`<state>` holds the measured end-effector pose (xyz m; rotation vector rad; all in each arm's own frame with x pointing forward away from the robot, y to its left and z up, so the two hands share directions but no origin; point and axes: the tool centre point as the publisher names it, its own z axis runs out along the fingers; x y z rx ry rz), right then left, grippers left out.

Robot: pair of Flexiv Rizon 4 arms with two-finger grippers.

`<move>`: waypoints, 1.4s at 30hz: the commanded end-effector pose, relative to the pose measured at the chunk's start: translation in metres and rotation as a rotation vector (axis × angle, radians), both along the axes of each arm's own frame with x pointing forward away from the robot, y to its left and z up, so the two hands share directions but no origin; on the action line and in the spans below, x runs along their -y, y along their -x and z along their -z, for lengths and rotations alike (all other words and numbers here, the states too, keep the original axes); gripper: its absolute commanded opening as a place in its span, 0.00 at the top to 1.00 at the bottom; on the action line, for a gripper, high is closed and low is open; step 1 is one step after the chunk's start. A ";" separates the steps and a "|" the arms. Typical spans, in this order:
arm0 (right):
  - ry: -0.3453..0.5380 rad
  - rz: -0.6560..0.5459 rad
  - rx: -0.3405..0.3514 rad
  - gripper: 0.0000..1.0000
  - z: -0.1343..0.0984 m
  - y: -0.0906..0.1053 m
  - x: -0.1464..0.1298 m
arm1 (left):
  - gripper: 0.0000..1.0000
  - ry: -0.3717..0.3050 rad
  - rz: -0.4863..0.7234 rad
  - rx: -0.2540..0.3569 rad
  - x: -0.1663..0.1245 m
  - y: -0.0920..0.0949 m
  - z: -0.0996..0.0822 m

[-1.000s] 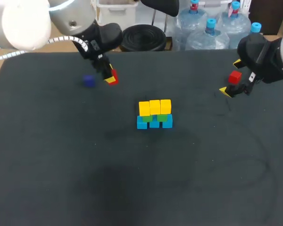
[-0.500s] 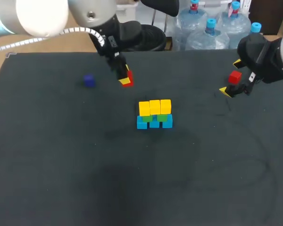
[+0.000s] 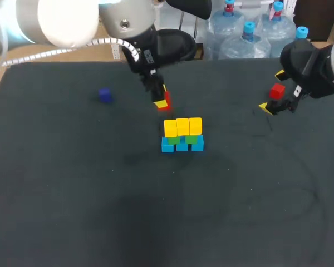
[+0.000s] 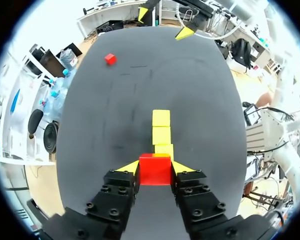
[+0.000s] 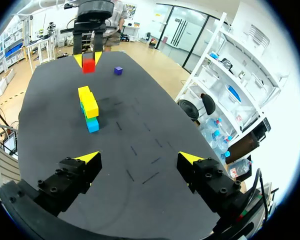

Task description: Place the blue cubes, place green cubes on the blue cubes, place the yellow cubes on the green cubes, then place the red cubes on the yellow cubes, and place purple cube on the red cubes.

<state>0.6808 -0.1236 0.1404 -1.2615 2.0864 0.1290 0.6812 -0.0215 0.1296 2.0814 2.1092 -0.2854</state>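
I have the left gripper (image 4: 155, 169) clenched on a red cube (image 3: 165, 101), its yellow tips pressing two opposite flat faces with the cube sitting squarely between them. I judge the cube to be light and rigid, with smooth faces that could slip if the pinch drifts off centre, so a hold across the middle of opposite sides suits it. The edges and top stay free for setting it down.

In the head view the left arm comes in from about 10 o'clock and reaches toward the middle, fingers pointing down. The held cube hangs at roughly 11 o'clock of the stack, near it but apart. From that view I cannot say for sure how high above the yellow row it is.

The stack is a row of yellow cubes (image 3: 182, 126) on green cubes (image 3: 173, 140) on blue cubes (image 3: 182, 146). It looks easy to knock, so the approach wants to be gentle.

The right gripper (image 5: 140, 159) is spread open and empty, at about 2 o'clock of the stack. A second red cube (image 4: 110, 59) lies on the table near it. The purple cube (image 3: 104, 95) sits well apart at 10 o'clock.
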 end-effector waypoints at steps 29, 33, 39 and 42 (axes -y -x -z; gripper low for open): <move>0.047 0.100 0.123 0.00 0.001 0.003 -0.001 | 1.00 -0.024 0.006 -0.034 0.031 0.009 0.029; 0.047 0.100 0.123 0.00 0.001 0.003 -0.001 | 1.00 -0.030 0.005 -0.037 0.030 0.009 0.033; 0.047 0.100 0.123 0.00 0.001 0.003 -0.001 | 1.00 -0.035 0.001 -0.039 0.031 0.009 0.036; 0.047 0.100 0.123 0.00 0.001 0.003 -0.001 | 1.00 -0.033 -0.001 -0.038 0.031 0.009 0.038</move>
